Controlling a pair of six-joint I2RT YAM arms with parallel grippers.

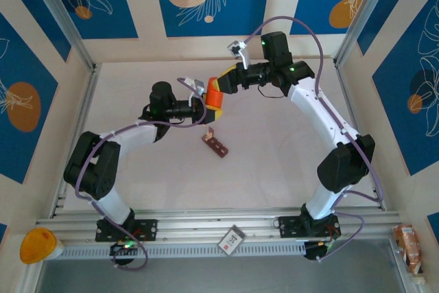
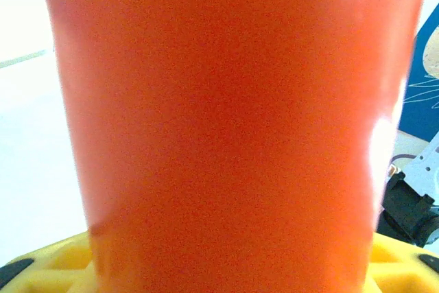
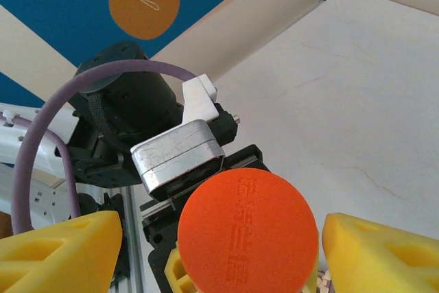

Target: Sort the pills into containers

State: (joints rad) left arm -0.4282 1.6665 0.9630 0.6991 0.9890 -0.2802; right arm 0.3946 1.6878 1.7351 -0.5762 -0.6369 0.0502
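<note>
Containers (image 1: 215, 143) sit flat on the table (image 1: 274, 135), a dark reddish-brown strip on the near side of the orange bottle (image 1: 216, 103) and apart from it. The left gripper (image 1: 204, 103) is clamped on that bottle from the left, holding it upright off the table. The right gripper (image 1: 225, 87) comes in over the bottle's top. Its yellow fingers (image 3: 62, 252) stand wide on either side of the round orange cap (image 3: 247, 235), with a clear gap on one side.
</note>
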